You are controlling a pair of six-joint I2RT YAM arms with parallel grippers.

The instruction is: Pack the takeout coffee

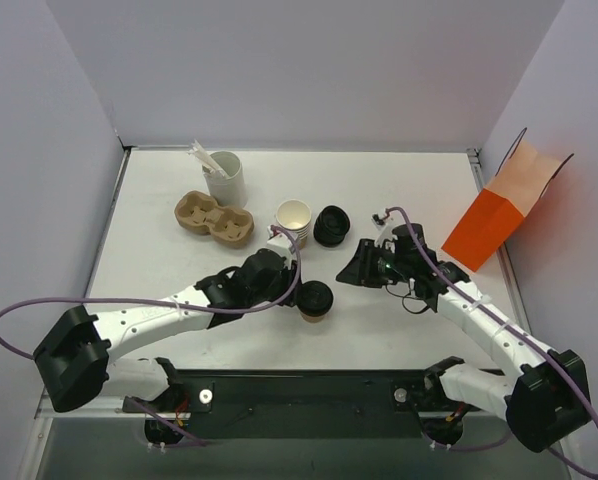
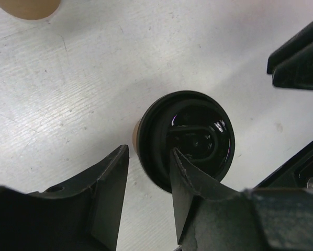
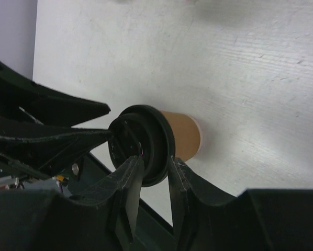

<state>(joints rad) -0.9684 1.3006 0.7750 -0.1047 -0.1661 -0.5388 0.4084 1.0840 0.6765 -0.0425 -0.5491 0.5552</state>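
While arms flank it: takeout coffee [image 1: 315,298], lidded, upright on table [image 1: 149,260]
Left gripper [image 2: 149,151] parted, empty; right gripper [image 3: 155,159] narrowly parted, empty

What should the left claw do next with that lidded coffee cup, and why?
Probably shift sideways until the lidded coffee cup sits between its fingers, before closing. The left claw is open, but in its wrist view one finger overlaps the black lid instead of the pair straddling the cup.

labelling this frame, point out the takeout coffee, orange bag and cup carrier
takeout coffee [image 1: 315,297], top view, on its black lid
orange bag [image 1: 482,232], top view, on its front face
cup carrier [image 1: 214,218], top view, ridge between wells
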